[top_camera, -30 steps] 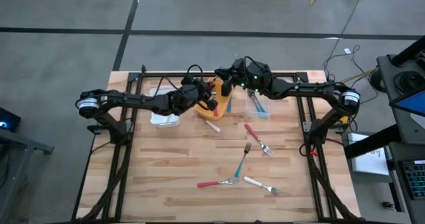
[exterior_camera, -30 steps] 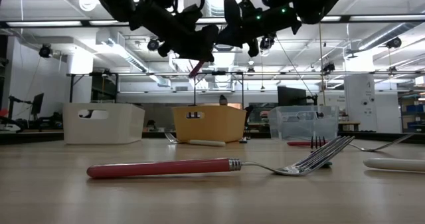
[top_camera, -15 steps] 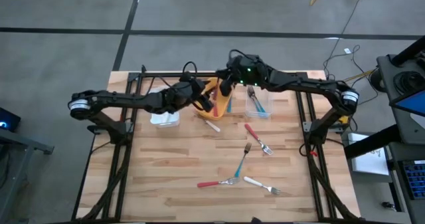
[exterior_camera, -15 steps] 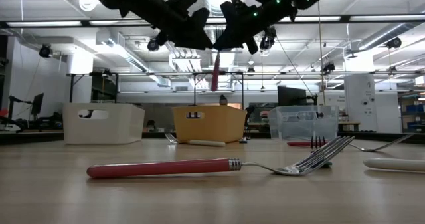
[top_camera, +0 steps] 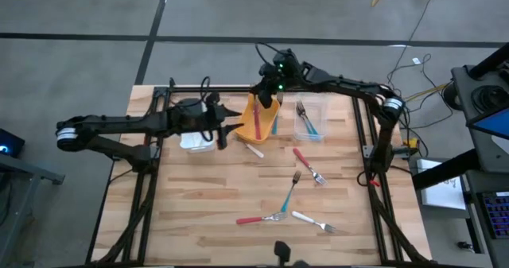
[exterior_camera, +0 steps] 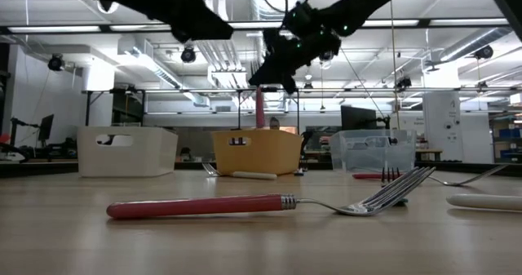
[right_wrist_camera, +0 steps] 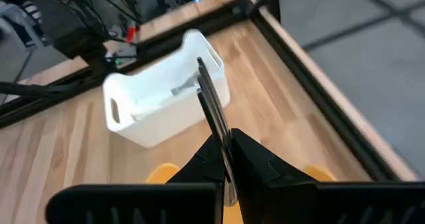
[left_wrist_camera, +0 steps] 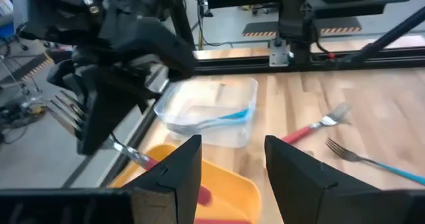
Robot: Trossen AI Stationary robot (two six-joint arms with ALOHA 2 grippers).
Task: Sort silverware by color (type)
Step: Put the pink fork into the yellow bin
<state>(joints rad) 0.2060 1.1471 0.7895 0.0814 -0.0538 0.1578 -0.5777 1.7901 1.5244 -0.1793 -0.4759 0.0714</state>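
1. The right gripper (top_camera: 266,93) is clamped on a red-handled fork (exterior_camera: 259,104) and holds it upright over the orange bin (top_camera: 274,118), tines up and handle hanging down.
2. To finish this step well, I judge it best to bring the handle tip down inside the bin's walls before letting go, so the fork neither bounces out nor catches the rim.
3. The left gripper (top_camera: 220,130) hangs with its fingers parted and empty, over the table between the white bin (top_camera: 184,141) and the orange bin.
4. The held fork has a slim red handle and a silver head; in the right wrist view the metal shank (right_wrist_camera: 212,111) stands out between the pinched fingers.
5. The orange bin already holds a red handle; the clear bin (top_camera: 318,109) holds teal-handled pieces.
6. Still loose on the table: a white-handled piece (top_camera: 254,150) just beside the orange bin, two red-handled forks (top_camera: 306,165), a teal-handled fork (top_camera: 288,195) and a white-handled fork (top_camera: 310,220).
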